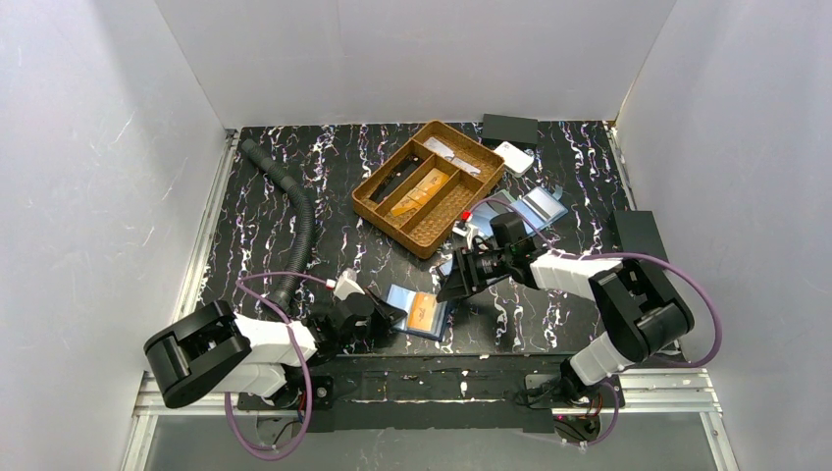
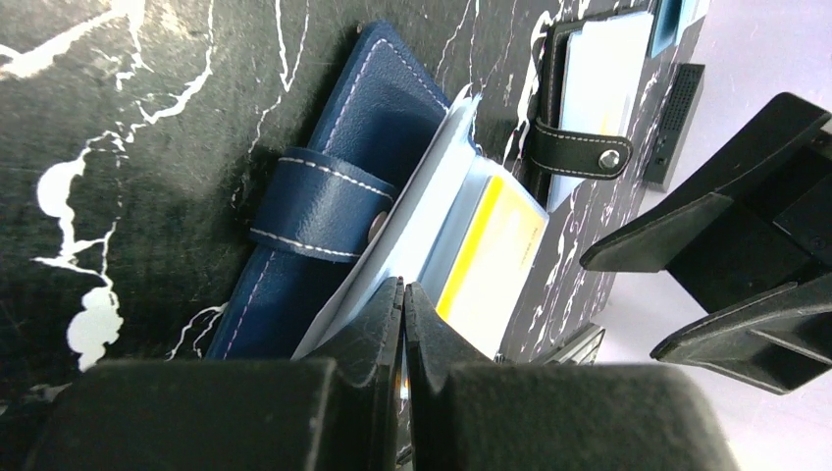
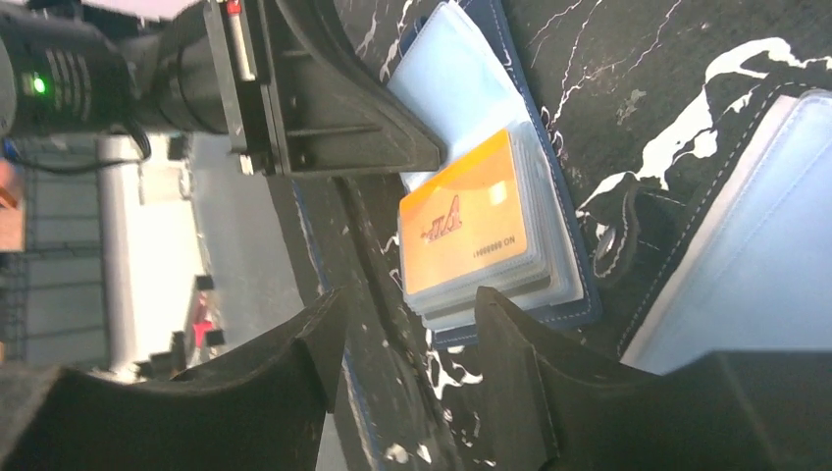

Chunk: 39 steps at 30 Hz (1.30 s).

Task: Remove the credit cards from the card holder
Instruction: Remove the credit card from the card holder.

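The blue card holder lies open near the table's front, with an orange credit card showing in its top clear sleeve. My left gripper is at the holder's left side. In the left wrist view its jaws are pressed together on a clear sleeve leaf beside the yellow credit card. My right gripper hovers open just right of the holder. In its own view the open gripper straddles the near edge of the sleeve stack, below the credit card, touching nothing.
A wicker tray with compartments stands at the back centre. A second open holder lies behind my right gripper. A grey hose runs down the left side. Black boxes and a white item sit at the back right.
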Tool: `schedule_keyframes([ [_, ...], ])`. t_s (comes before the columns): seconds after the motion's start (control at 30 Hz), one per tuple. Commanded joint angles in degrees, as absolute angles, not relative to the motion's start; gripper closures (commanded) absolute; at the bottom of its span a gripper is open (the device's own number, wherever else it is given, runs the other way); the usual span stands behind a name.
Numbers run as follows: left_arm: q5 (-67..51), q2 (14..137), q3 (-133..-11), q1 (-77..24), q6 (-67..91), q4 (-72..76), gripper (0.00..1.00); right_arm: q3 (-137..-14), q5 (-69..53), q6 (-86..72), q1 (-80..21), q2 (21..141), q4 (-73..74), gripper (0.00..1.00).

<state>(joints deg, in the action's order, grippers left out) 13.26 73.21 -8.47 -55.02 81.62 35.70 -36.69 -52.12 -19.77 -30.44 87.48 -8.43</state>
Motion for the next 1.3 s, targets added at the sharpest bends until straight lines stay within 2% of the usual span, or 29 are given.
schedule_keyframes([
  [0.0,20.06,74.91,-6.64,-54.58,82.35,25.23,1.0,-37.28,-49.11,-34.13,-31.67,90.11,-16.01,0.4],
  [0.23,19.25,74.81,-7.52,-54.6,81.1,25.23,1.0,-37.64,-47.35,-38.25,-33.2,93.17,-15.65,0.4],
  [0.63,18.62,72.24,-7.0,-54.59,78.85,24.91,1.0,-36.55,-45.12,-35.44,-33.12,90.09,-9.86,0.42],
  [1.0,16.25,71.93,-9.49,-54.58,75.04,25.0,1.0,-35.56,-46.57,-41.09,-35.09,91.84,-17.4,0.43],
  [1.27,15.6,71.57,-9.41,-54.58,74.61,24.99,1.0,-35.9,-45.15,-40.75,-35.24,92.38,-14.79,0.43],
])
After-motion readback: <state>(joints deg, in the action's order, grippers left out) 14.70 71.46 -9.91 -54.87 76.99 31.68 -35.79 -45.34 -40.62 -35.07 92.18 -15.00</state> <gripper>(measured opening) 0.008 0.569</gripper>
